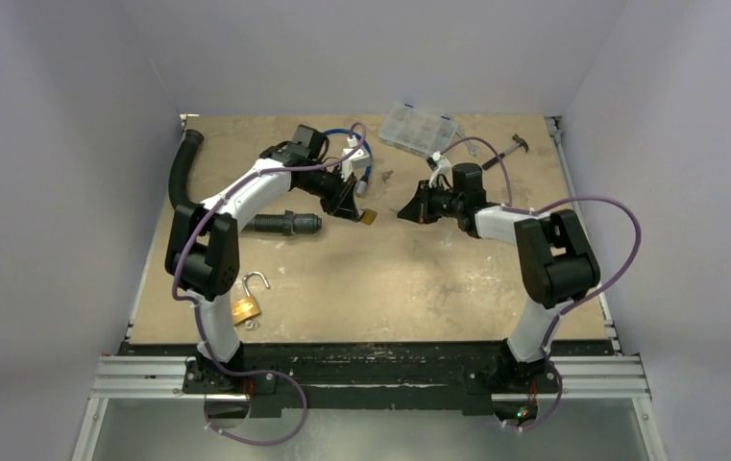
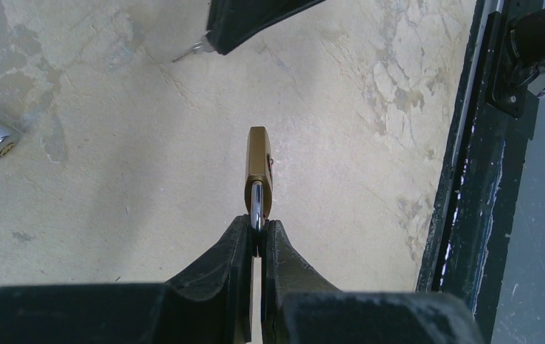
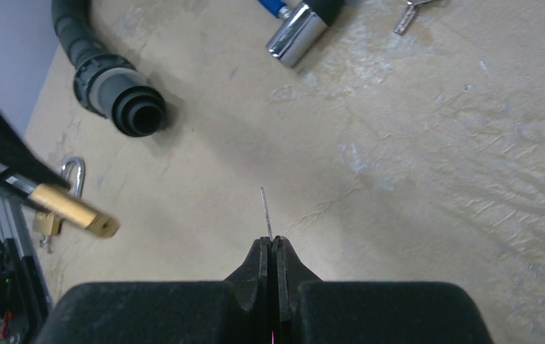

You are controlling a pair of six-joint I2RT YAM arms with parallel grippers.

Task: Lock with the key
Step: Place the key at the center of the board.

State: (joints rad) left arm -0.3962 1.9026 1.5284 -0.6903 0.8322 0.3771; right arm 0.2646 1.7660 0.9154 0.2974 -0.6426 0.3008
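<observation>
A small brass padlock (image 2: 258, 168) hangs above the table, with my left gripper (image 2: 257, 240) shut on its silver shackle. From above, this padlock (image 1: 368, 217) sits at the tip of the left gripper (image 1: 353, 207) near the table's middle. My right gripper (image 3: 272, 244) is shut on a thin key (image 3: 266, 211), seen edge-on and sticking out past the fingertips. In the right wrist view the padlock (image 3: 76, 211) is off to the left of the key, with a gap between them. The right gripper (image 1: 405, 213) faces the padlock from the right.
A second brass padlock (image 1: 246, 307) with its shackle open lies near the left arm's base. A black hose (image 1: 183, 168) and its coupling (image 1: 289, 224) lie at the left. A chrome lock end (image 3: 296, 32), a clear plastic box (image 1: 421, 128) and a small tool (image 1: 510, 149) are at the back.
</observation>
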